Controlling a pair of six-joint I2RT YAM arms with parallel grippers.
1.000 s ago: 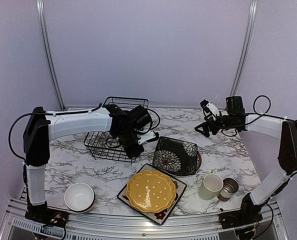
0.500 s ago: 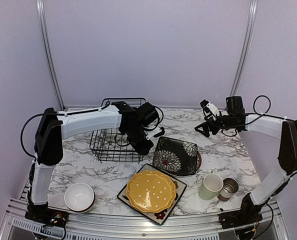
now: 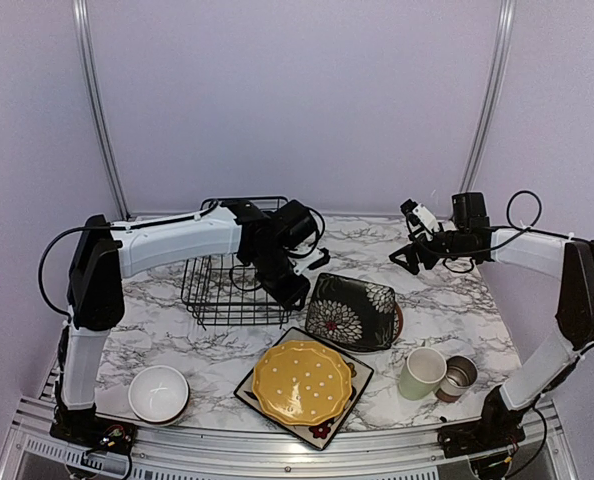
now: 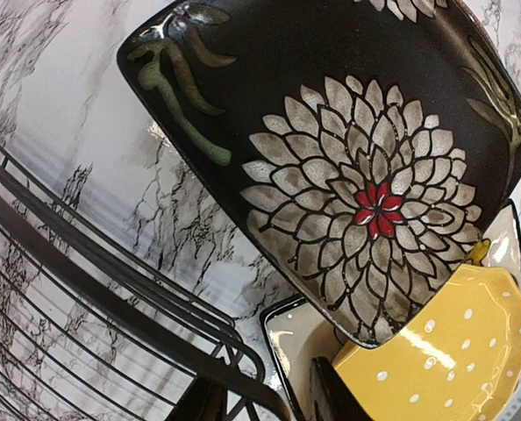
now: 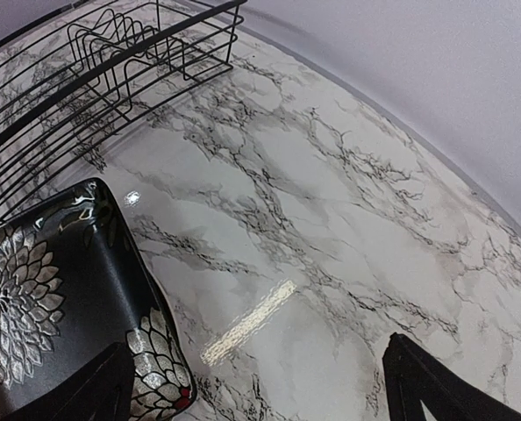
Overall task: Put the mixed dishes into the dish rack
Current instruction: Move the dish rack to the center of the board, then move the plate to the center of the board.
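My worktop (image 3: 447, 310) is white marble veined in grey and black; on it the rectangular wire dish rack (image 3: 232, 290) is plain black; the tilted square plate (image 4: 357, 175) is glossy black with a big white-petalled flower, red at its heart, and an olive-green sprig (image 4: 168, 83) near one corner; the round scalloped plate (image 3: 302, 381) is yellow with small white dots; the square plate under it (image 3: 322, 430) has a black rim, a pale inside and a red flower at its near corner; the bowl (image 3: 158, 392) is white; the mug (image 3: 421, 372) pale green; the small cup (image 3: 459, 375) grey-brown; my left arm (image 3: 172, 243) and right arm (image 3: 527, 250) are white with black joints; the wall behind (image 3: 297, 100) is pale lilac.
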